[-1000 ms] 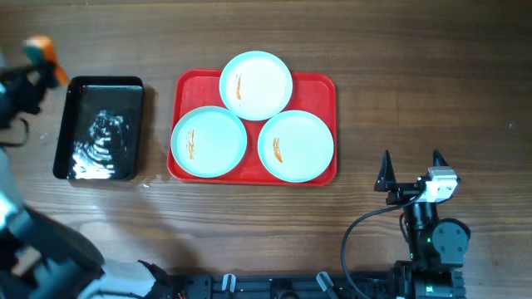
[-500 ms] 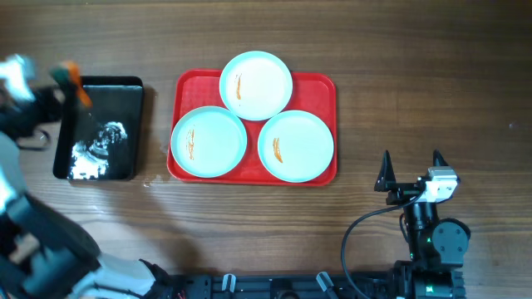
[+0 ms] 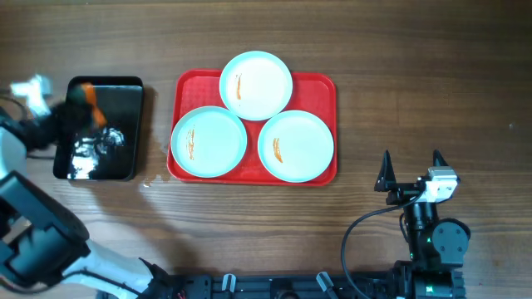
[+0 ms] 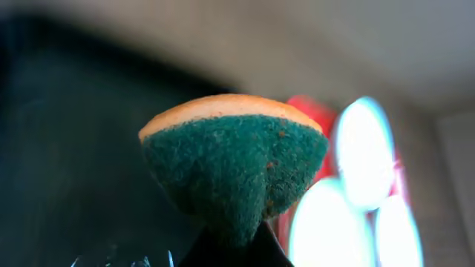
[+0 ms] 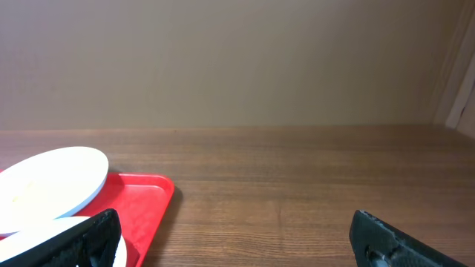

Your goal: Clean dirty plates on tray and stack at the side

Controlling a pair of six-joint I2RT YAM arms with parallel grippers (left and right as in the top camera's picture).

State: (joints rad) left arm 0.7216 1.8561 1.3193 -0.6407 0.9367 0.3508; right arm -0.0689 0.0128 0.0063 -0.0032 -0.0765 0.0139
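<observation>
Three pale mint plates, each with an orange smear, lie on the red tray (image 3: 320, 87): one at the back (image 3: 256, 85), one front left (image 3: 209, 141), one front right (image 3: 296, 145). My left gripper (image 3: 86, 104) is shut on a green and orange sponge (image 4: 234, 159) and hovers over the left part of the black tray (image 3: 133, 124). The left wrist view shows the sponge close up with the plates blurred beyond it. My right gripper (image 3: 411, 172) is open and empty, to the right of the red tray; its wrist view shows the tray's corner (image 5: 148, 196) and a plate's edge (image 5: 52, 185).
The black tray holds water that glints (image 3: 96, 149). A few drops lie on the wood by its front right corner (image 3: 148, 181). Bare wooden table lies to the right of the red tray and along the back.
My left gripper has carried the sponge from beyond the black tray's left back corner rightward and a little forward, over the tray. The right arm and the plates have not moved.
</observation>
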